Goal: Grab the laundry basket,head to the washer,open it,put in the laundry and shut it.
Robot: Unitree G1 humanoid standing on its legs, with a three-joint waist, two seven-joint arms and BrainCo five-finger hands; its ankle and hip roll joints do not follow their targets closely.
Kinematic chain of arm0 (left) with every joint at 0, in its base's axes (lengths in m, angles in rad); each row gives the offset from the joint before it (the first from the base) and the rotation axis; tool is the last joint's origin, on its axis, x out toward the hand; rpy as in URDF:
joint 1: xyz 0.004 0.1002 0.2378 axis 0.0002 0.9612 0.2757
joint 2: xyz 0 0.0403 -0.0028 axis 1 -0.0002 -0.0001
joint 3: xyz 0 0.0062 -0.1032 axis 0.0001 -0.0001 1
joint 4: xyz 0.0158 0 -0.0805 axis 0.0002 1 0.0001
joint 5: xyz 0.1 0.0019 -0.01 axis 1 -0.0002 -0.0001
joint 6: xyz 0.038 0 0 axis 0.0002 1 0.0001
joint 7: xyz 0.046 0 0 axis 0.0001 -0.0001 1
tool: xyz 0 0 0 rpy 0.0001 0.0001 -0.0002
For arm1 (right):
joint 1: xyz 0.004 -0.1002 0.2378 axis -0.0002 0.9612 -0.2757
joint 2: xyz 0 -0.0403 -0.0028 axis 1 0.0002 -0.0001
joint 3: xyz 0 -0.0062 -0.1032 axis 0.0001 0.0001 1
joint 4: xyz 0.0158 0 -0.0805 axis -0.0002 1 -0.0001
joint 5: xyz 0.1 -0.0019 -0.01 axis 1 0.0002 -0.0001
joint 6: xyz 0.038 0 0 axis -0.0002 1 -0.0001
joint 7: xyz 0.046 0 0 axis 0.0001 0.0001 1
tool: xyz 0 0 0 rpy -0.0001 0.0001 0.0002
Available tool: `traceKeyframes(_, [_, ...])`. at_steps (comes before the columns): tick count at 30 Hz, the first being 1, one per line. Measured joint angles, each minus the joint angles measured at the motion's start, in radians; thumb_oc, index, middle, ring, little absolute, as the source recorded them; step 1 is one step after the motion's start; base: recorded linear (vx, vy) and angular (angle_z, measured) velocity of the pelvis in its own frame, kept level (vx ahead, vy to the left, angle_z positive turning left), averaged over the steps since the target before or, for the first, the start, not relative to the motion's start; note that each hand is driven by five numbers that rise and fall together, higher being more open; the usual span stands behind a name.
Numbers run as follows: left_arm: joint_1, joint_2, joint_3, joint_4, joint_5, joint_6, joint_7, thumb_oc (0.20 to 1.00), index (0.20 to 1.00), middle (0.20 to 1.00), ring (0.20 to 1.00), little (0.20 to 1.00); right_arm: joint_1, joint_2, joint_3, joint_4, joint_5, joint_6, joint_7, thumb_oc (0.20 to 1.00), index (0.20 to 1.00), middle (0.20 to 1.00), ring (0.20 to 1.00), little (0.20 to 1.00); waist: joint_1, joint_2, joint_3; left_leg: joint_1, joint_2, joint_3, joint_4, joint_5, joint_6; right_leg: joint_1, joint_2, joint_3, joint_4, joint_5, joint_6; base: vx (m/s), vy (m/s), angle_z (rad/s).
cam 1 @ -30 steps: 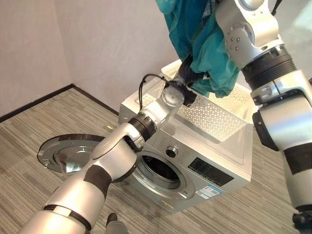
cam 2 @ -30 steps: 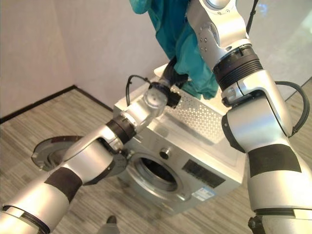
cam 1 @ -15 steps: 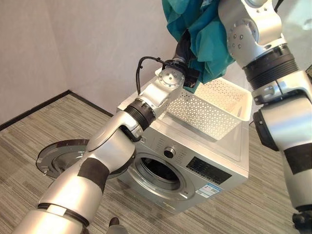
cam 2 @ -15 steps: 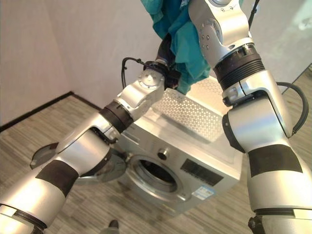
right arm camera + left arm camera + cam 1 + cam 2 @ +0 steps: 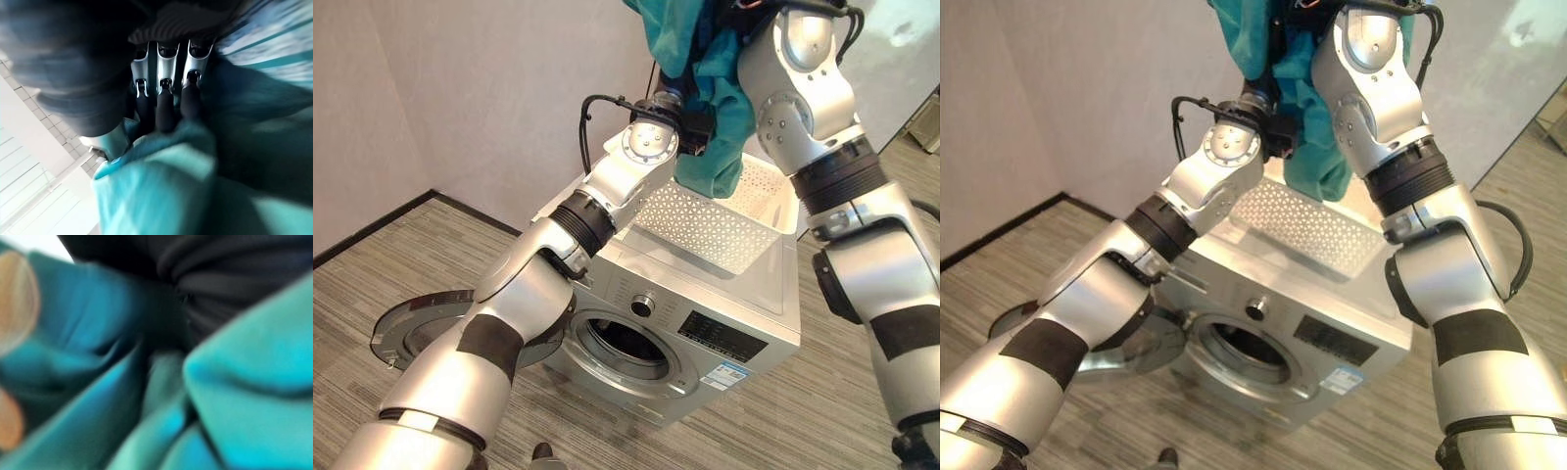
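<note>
Right hand (image 5: 164, 93): fingers curled into the teal laundry (image 5: 705, 127), clamping it. Left hand (image 5: 680, 98) is buried in the same cloth; finger state cannot be told. Over the last second the left hand rose, with the laundry held above the basket (image 5: 724, 230) on the washer (image 5: 705, 323). Door (image 5: 421, 328) open; loading comes next.

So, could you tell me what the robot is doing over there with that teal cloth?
It is loading laundry. Both arms are raised above the washing machine, holding a teal garment up over the white perforated basket that sits on top of the machine. The right hand has its fingers curled into the cloth; the left hand's fingers are hidden in it. The washer door is swung open and the drum looks empty.
</note>
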State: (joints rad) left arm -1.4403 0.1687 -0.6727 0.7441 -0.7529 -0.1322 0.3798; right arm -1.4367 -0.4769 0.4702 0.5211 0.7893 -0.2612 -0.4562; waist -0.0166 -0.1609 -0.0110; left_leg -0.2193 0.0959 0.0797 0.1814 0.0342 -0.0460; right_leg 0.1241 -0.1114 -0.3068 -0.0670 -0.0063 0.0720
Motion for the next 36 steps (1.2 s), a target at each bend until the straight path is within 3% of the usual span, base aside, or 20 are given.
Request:
traceKeyframes(4, [0.031,0.053,0.054,-0.081,0.025,-0.017,0.013,0.2,0.2,0.2,0.2,0.2,0.122,0.0,-0.03,-0.162,-0.04,-0.003,0.007,1.0,1.0,1.0,1.0,1.0,-0.004,0.002,0.0,0.036,0.0,0.025,-0.028,0.004,0.001,0.001,-0.006,0.024,0.009,0.0,0.0,-0.01,0.012,-0.18])
traceKeyframes(9, [0.048,0.073,0.085,-0.103,0.039,-0.039,0.04,0.2,0.2,0.2,0.2,0.2,0.182,-0.017,-0.03,-0.228,-0.05,-0.004,0.033,1.0,1.0,1.0,1.0,1.0,-0.014,0.004,-0.001,0.048,-0.001,0.038,-0.049,0.015,0.004,-0.003,-0.011,0.036,0.013,0.0,0.0,-0.01,0.007,-0.07])
traceKeyframes(16, [0.138,0.178,0.198,-0.238,0.098,-0.043,0.074,0.2,0.2,0.2,0.2,0.2,0.441,-0.02,-0.063,-0.465,-0.09,-0.002,0.101,1.0,1.0,1.0,1.0,1.0,-0.041,0.005,-0.002,0.084,-0.001,0.054,-0.095,0.031,0.002,0.0,-0.016,0.052,0.016,0.0,0.0,0.0,0.01,-0.05])
traceKeyframes(19, [0.178,0.202,0.282,-0.296,0.105,-0.083,0.098,0.2,0.2,0.2,0.2,0.2,0.574,-0.054,-0.094,-0.552,-0.129,-0.001,0.154,1.0,1.0,1.0,1.0,1.0,-0.047,0.006,-0.002,0.099,-0.004,0.058,-0.134,0.051,0.005,-0.001,-0.017,0.053,0.016,0.0,0.0,0.0,0.0,0.0])
traceKeyframes(24, [0.191,0.257,0.349,-0.323,0.159,-0.086,0.122,0.2,0.2,0.2,0.2,0.2,0.728,-0.109,-0.134,-0.661,-0.158,0.0,0.263,1.0,1.0,1.0,1.0,1.0,-0.055,0.013,-0.005,0.118,-0.004,0.065,-0.174,0.069,0.004,-0.003,-0.015,0.055,0.014,0.0,0.0,0.0,0.0,-0.01])
traceKeyframes(28, [0.217,0.302,0.382,-0.372,0.214,-0.089,0.127,0.2,0.2,0.2,0.2,0.2,0.859,-0.134,-0.23,-0.698,-0.152,-0.002,0.326,1.0,1.0,1.0,1.0,1.0,-0.052,0.018,-0.008,0.137,-0.007,0.065,-0.217,0.091,0.0,-0.001,-0.015,0.054,0.011,0.0,0.0,0.0,0.0,0.0])
traceKeyframes(31, [0.257,0.338,0.403,-0.442,0.219,-0.093,0.13,0.2,0.2,0.2,0.2,0.2,0.973,-0.095,-0.362,-0.731,-0.132,-0.011,0.326,1.0,1.0,1.0,1.0,1.0,-0.049,0.02,-0.008,0.149,-0.008,0.063,-0.241,0.101,0.002,0.001,-0.013,0.052,0.009,0.0,0.0,0.0,0.0,0.0])
traceKeyframes(33, [0.357,0.436,0.457,-0.561,0.254,-0.097,0.127,0.2,0.2,0.2,0.2,0.2,1.077,-0.068,-0.518,-0.748,-0.13,-0.032,0.322,1.0,1.0,1.0,1.0,1.0,-0.05,0.035,-0.015,0.152,-0.008,0.065,-0.26,0.108,0.0,0.001,-0.011,0.053,-0.003,0.0,0.0,0.0,0.0,0.0])
traceKeyframes(36, [0.566,0.487,0.624,-0.745,0.31,-0.107,0.142,0.2,0.2,0.2,0.2,0.2,1.197,-0.038,-0.703,-0.728,-0.139,-0.052,0.251,1.0,1.0,1.0,1.0,1.0,-0.048,0.051,-0.021,0.159,-0.011,0.066,-0.273,0.111,-0.001,0.005,-0.012,0.053,-0.013,0.001,0.002,0.05,-0.024,0.0])
